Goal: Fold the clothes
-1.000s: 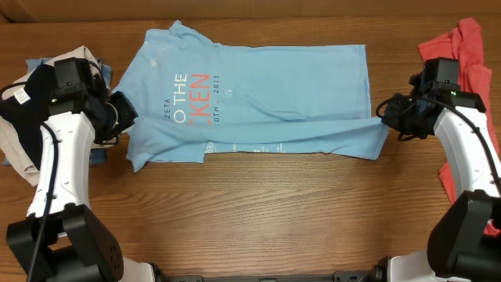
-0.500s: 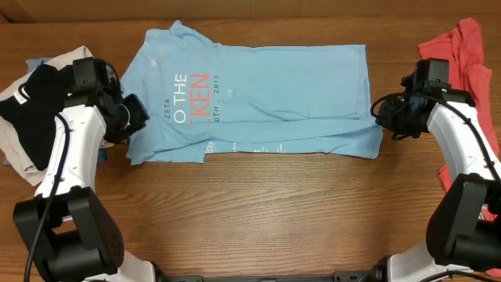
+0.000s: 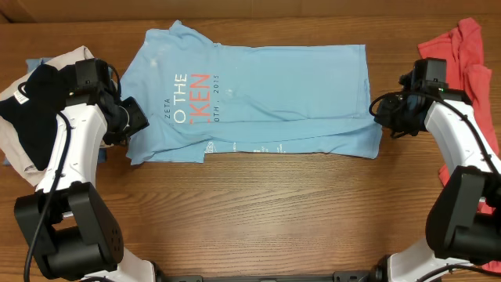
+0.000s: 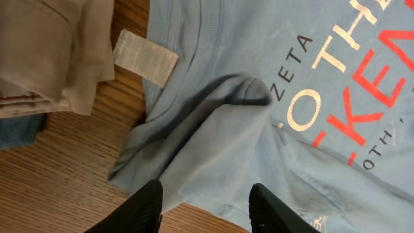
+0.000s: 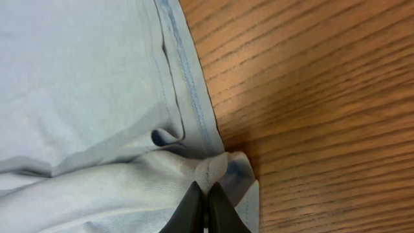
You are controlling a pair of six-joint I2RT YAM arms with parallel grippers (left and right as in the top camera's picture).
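Note:
The clothes, a light blue T-shirt (image 3: 258, 94) with red and white lettering, lie flat across the middle of the table, with the front strip folded up over the body. My left gripper (image 3: 133, 125) is at the shirt's left sleeve. In the left wrist view its fingers (image 4: 206, 188) stand apart over the rumpled sleeve fold (image 4: 213, 123), gripping nothing. My right gripper (image 3: 378, 117) is at the shirt's right edge. The right wrist view shows it (image 5: 206, 186) shut on a pinched bit of the hem (image 5: 217, 169), just above the wood.
A pile of black (image 3: 35, 117) and beige (image 3: 70, 56) garments lies at the left edge, close behind my left arm. The beige one (image 4: 52, 52) with its label (image 4: 145, 57) nearly touches the sleeve. A red garment (image 3: 462, 55) lies at the right edge.
My left gripper has opened and let go of the sleeve after carrying it inward. The right gripper has drawn the hem corner a little left and down, still pinching it.

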